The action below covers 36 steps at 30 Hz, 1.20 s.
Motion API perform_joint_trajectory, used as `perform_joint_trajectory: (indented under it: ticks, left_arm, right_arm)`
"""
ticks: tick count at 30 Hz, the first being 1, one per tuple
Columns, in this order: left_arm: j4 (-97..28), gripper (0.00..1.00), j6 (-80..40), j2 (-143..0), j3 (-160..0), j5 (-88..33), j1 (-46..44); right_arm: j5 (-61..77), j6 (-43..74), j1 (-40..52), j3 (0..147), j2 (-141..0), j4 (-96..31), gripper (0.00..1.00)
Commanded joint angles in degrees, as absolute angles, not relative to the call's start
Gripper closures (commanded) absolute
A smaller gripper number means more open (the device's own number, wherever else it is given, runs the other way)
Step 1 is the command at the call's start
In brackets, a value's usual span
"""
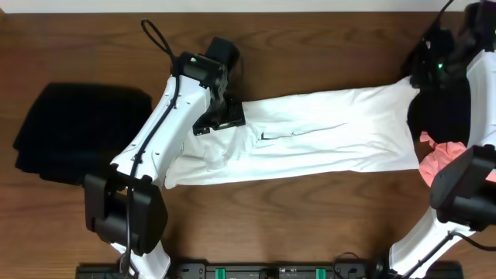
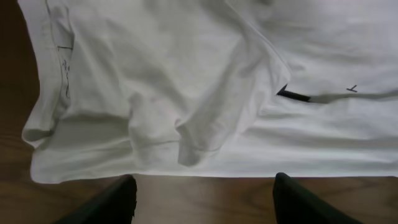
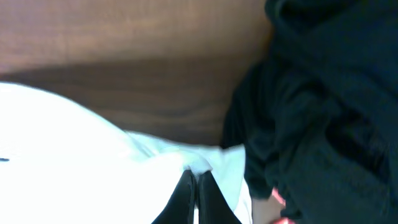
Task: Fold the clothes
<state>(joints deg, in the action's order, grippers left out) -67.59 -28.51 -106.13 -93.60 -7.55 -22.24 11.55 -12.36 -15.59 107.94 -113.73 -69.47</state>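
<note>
While left fingers [image 2: 112, 202] stand open, right fingers [image 3: 183, 196] pinch the white T-shirt [image 3: 74, 143].

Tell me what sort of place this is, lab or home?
Probably a robot test bench for laundry folding, not a home: a bare wooden table, a left arm and right arm standing at its near edge, and a white T-shirt spread between a black garment and a black-and-pink heap.

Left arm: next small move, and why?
Probably lower the left gripper onto the edge of the white T-shirt just ahead of its fingers, then close. Its jaws stand open and hold nothing, while the right gripper appears shut on the shirt's opposite end, so only one end is held for a fold.
</note>
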Motion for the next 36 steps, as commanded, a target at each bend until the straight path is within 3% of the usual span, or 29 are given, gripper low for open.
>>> perform_joint_trajectory:
  ticks: [1,9,14,21,25,30,32,35,36]
  left_arm:
    - [-67.61,0.29,-27.62,-105.38,-93.71,-7.88,-22.15]
    - [-67.48,0.28,-26.83,-105.38,-93.71,-7.88,-22.15]
    - [-67.16,0.28,-26.59,-105.38,-93.71,-7.88,-22.15]
    - [-67.09,0.28,-26.57,-105.38,-93.71,-7.88,-22.15]
    - [-67.05,0.28,-26.00,-105.51,-93.71,-7.90,-22.15]
    - [-66.89,0.28,-24.45,-105.56,-93.69,-5.61,-22.13]
    - [-66.87,0.28,-24.45,-105.56,-93.69,-4.89,-22.04]
    - [-66.24,0.23,-24.10,-105.58,-93.34,-4.91,-21.98]
    - [-65.78,0.23,-23.49,-105.60,-92.95,-4.91,-21.98]
  right_arm:
    - [7.42,-12.47,-15.68,107.90,-113.73,-71.48,0.98]
    - [-6.98,-5.17,-15.68,107.90,-113.73,-75.53,0.99]
    - [-7.14,-5.17,-15.64,107.90,-113.73,-76.44,0.87]
    - [-11.62,-1.93,-15.25,107.87,-113.73,-78.04,0.91]
    - [-4.60,-2.33,-14.55,107.87,-113.73,-78.48,0.92]
    - [-0.38,-3.01,-11.55,106.76,-113.73,-78.00,0.81]
    - [-0.60,-2.02,-10.11,105.08,-113.80,-76.44,0.64]
    - [0.34,0.12,-8.60,101.30,-113.80,-73.32,0.62]
    - [1.23,0.75,-8.14,99.50,-113.80,-72.25,0.69]
